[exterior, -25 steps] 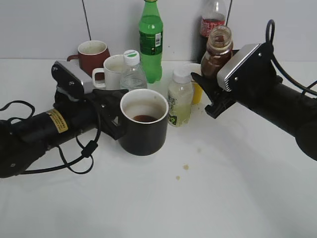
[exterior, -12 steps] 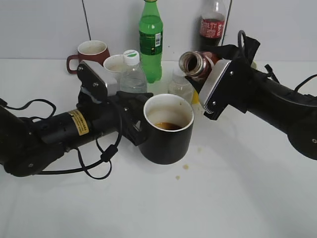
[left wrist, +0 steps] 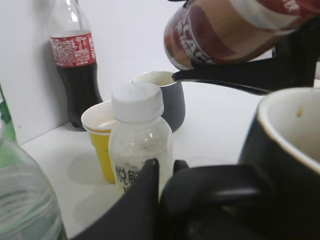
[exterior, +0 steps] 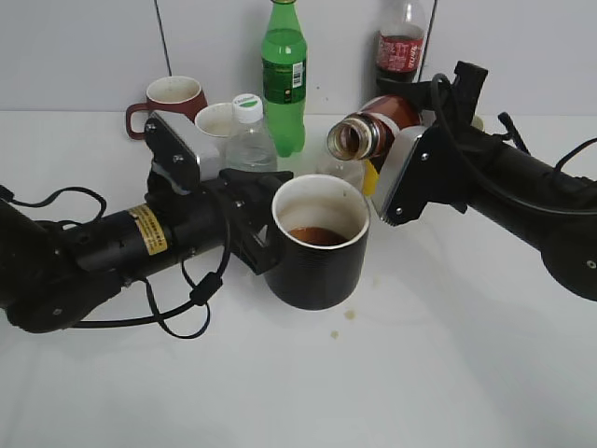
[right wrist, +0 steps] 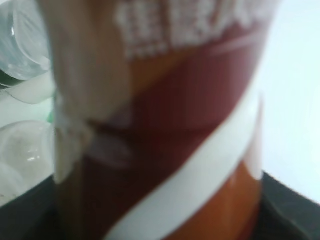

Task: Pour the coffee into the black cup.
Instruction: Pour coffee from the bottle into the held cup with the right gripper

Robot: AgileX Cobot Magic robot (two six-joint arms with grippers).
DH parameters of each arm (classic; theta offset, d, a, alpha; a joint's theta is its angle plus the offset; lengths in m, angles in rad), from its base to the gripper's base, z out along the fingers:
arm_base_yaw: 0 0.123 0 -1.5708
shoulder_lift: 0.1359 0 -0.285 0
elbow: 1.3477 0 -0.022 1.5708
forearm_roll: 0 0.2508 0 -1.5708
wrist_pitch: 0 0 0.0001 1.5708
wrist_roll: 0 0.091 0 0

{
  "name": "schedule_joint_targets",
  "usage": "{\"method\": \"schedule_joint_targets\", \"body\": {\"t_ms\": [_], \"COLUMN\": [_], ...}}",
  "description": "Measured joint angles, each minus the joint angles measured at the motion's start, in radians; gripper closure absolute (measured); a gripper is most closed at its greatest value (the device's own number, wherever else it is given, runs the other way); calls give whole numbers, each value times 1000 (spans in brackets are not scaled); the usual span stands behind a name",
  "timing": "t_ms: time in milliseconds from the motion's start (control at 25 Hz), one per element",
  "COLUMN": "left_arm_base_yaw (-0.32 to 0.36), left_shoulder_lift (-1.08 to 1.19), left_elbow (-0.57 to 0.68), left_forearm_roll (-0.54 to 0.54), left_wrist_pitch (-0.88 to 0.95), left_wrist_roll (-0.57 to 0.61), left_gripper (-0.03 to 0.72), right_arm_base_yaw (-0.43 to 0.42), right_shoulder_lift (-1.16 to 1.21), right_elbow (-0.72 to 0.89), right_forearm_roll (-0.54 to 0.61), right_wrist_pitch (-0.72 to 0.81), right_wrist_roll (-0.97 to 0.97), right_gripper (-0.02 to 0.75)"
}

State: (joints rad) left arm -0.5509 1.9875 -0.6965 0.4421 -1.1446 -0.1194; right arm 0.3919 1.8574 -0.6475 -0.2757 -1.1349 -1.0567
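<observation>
The coffee bottle lay tipped nearly on its side in the air, its open mouth pointing toward nine o'clock and hanging just above the far rim of the black cup. The right gripper had its fingers pinched on the bottle's body, and the wrist camera there saw little but the brown, red and white label. The cup held a shallow pool of brown liquid at its bottom, its pale inside stained. It sat near the middle of the white table, and the left gripper was clamped on its nine o'clock side, fingers closed around the handle. Behind the cup, toward twelve o'clock, stood a small milky bottle with a white cap, a yellow cup and a dark grey mug. Further back were a green bottle, a cola bottle, a clear water bottle, a white mug and a maroon mug. A few brown drips marked the table at the cup's five o'clock.
</observation>
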Motion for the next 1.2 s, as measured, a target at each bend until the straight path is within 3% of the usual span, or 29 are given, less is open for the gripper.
{"method": "schedule_joint_targets", "body": {"t_ms": [1200], "left_arm_base_yaw": [0], "left_shoulder_lift": [0], "left_elbow": [0], "left_forearm_roll": [8], "left_wrist_pitch": [-2], "left_wrist_roll": [0], "left_gripper": [634], "right_arm_base_yaw": [0], "right_shoulder_lift": [0], "right_elbow": [-1], "right_forearm_roll": [48], "right_wrist_pitch": [-38], "right_wrist_roll": [-347], "right_gripper": [234]}}
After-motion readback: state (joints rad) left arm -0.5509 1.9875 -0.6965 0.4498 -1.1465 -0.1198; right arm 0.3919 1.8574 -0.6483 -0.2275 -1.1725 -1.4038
